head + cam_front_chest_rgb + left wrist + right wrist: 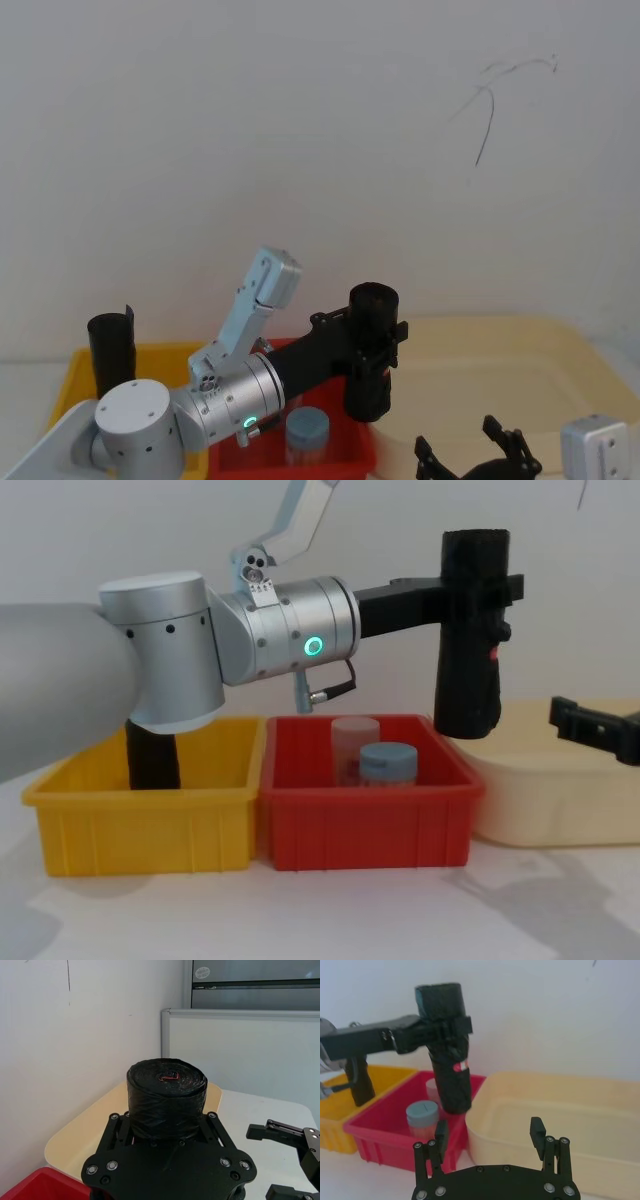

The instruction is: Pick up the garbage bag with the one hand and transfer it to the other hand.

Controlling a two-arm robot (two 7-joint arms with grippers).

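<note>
The garbage bag [472, 640], a tall black wrinkled roll with a small red spot on its side, hangs upright in the air over the right end of the red bin [365, 835]. My left gripper [480, 585], on the silver arm with the green ring light, is shut on the bag's upper part [166, 1097]. The head view shows the held bag [370, 350] at centre. Lower right, my right gripper [489, 1132] stands open over the cream tub [560, 1120], nothing between its fingers, well apart from the bag [445, 1050].
The red bin holds a blue-lidded jar [388, 765] and a clear cup behind it. A yellow bin [140, 825] on the left holds a second black roll [152, 755]. A white wall stands close behind the bins.
</note>
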